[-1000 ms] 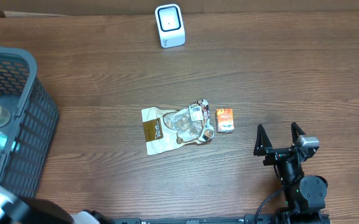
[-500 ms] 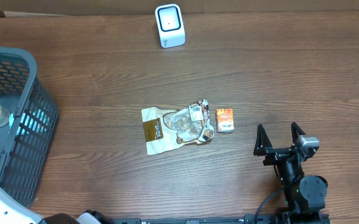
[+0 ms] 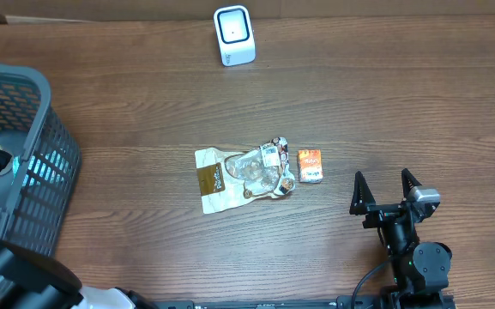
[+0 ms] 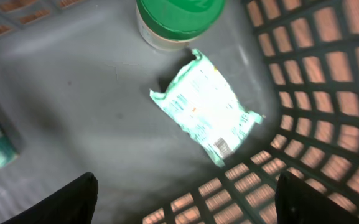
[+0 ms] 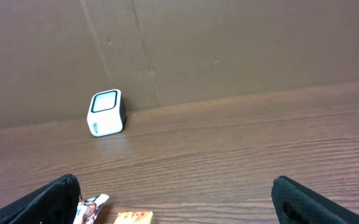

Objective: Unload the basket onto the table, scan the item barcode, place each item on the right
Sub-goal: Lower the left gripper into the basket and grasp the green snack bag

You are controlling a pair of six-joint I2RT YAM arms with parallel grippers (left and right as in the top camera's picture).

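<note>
From my seat the left gripper (image 4: 188, 202) hangs over the inside of the grey basket (image 3: 54, 172), its two dark fingers (image 4: 73, 199) spread wide at the bottom corners of the wrist view with nothing between them. Below it a pale green packet (image 4: 207, 106) lies flat on the basket floor, its barcode facing up near the corner closest to the mesh wall. A jar with a green lid (image 4: 179, 18) stands just beyond the packet (the two look close enough to touch, but I cannot tell).

The right gripper (image 3: 383, 174) sits well above the near right part of the wooden table (image 3: 359, 103), jaws as wide as I ever see them and holding nothing. Through its wrist camera I look across the wood to the white scanner (image 5: 106, 113), which stands at the far edge, well apart from everything else.

In the middle of the table lie a crumpled clear and brown bag (image 3: 243, 176) and, just beside it on the right, a small orange box (image 3: 310, 165). Neither gripper touches them.
</note>
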